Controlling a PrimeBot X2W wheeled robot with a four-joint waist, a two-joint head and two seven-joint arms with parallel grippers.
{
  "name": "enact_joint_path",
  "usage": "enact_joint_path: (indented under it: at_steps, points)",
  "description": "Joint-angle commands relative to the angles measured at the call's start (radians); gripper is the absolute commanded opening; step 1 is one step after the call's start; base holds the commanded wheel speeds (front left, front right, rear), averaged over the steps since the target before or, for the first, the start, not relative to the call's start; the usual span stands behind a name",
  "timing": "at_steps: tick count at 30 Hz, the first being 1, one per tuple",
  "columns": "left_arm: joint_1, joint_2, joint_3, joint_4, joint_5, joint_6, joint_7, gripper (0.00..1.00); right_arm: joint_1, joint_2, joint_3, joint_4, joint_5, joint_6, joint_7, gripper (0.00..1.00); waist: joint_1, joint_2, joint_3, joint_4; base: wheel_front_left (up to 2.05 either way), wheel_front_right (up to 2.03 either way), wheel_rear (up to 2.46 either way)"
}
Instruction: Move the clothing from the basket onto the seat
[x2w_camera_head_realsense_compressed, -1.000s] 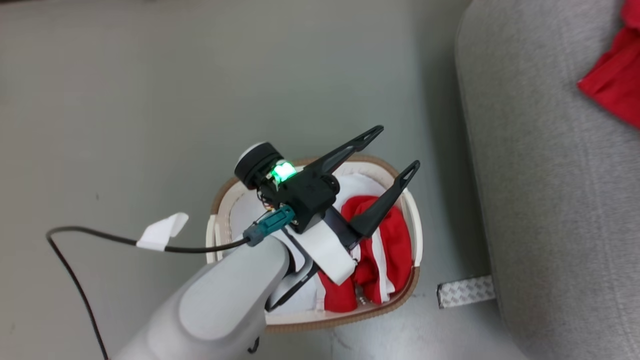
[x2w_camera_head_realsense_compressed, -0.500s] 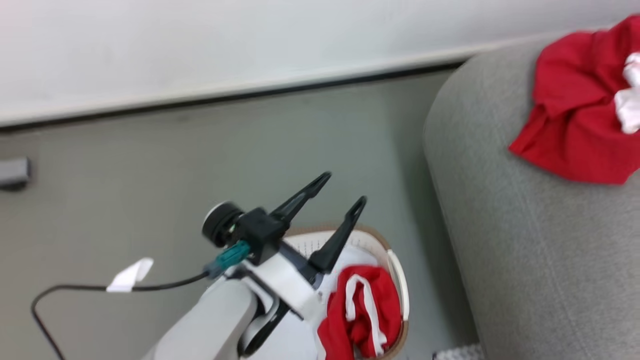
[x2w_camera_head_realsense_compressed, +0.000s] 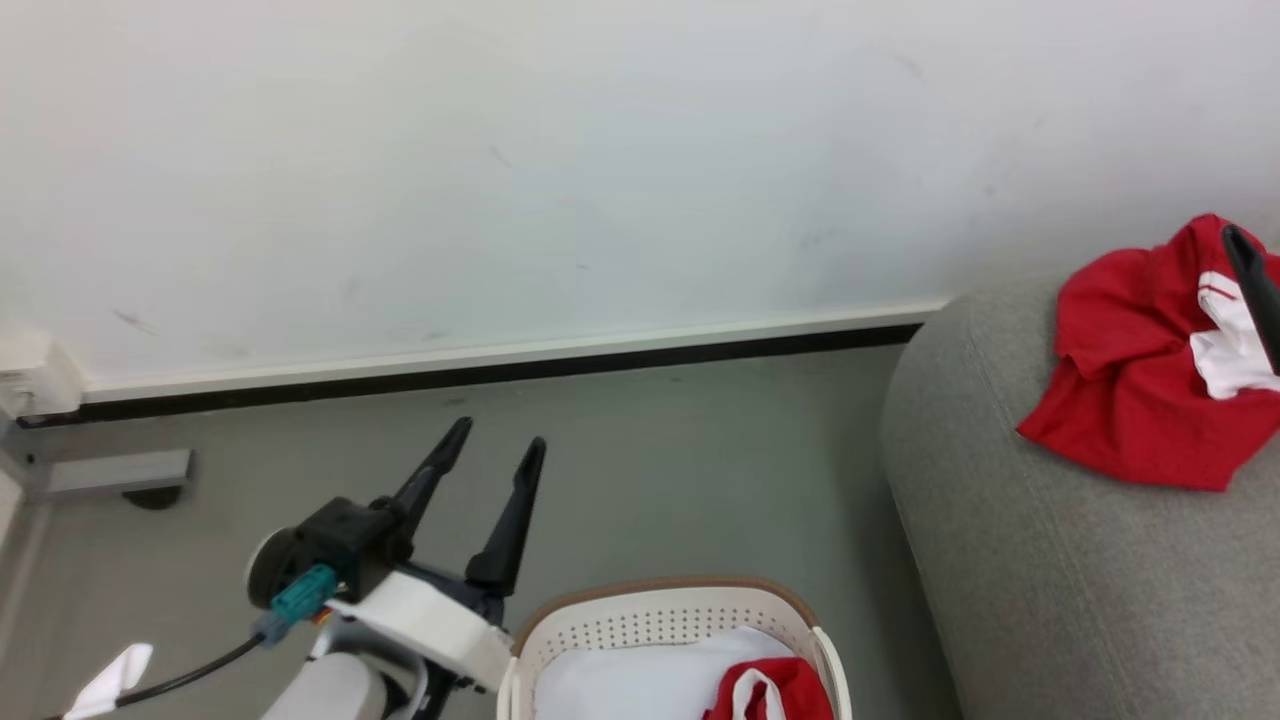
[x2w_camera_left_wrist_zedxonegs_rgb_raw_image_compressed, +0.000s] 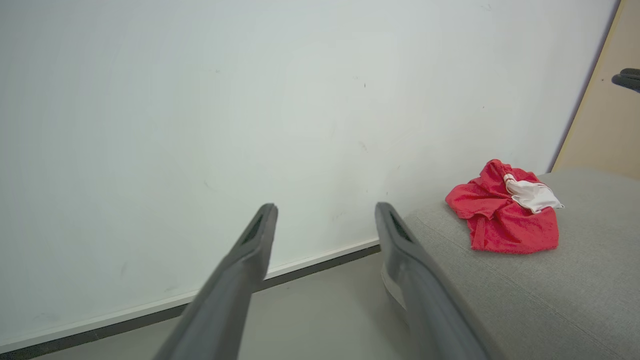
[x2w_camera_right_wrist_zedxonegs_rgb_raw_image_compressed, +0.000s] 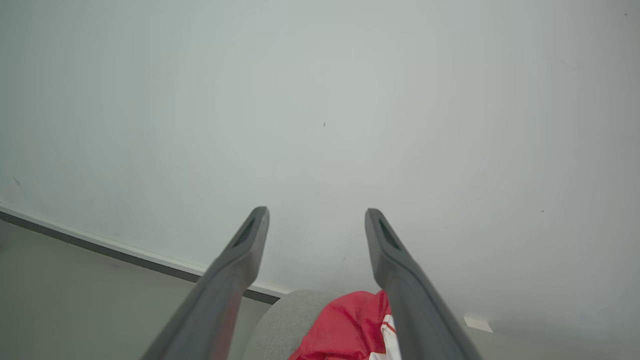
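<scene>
Spreading wide and holding nothing, the left gripper hovers over bare floor just left of the basket, both fingers aimed toward the wall. The right gripper likewise stands wide and empty above the seat. In the head view one dark finger crosses in front of the clothing; contact cannot be told. Two red pieces are counted: that one crumpled near the seat's rounded end, and a second garment in the basket beside one white cloth. The basket sits near the seat's side, with a strip of floor between them. Open floor runs from the basket to the dark skirting.
</scene>
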Motion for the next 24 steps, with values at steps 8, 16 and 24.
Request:
enact_joint_path:
  at_steps: [8, 16, 24]
  points:
    - [0.134, -0.013, 0.151, -0.046, 0.039, 0.056, -0.001, 1.0, 0.258, 0.145, -0.365, -0.121, -0.212, -0.002, -0.023, 1.0, 0.0003, 0.0, -0.054, 0.062, 0.0, 0.0, 0.0]
    - [0.279, -0.095, 0.336, -0.071, 0.078, 0.046, -0.001, 1.0, 0.682, 0.409, -0.706, -0.36, -0.502, -0.002, -0.023, 1.0, 0.0003, 0.0, -0.069, 0.072, 0.0, 0.0, 0.0]
    - [0.341, -0.163, 0.434, -0.074, 0.159, -0.017, -0.001, 1.0, 0.811, 0.571, -0.769, -0.399, -0.592, -0.002, -0.023, 1.0, 0.0003, 0.0, -0.056, 0.059, 0.0, 0.0, 0.0]
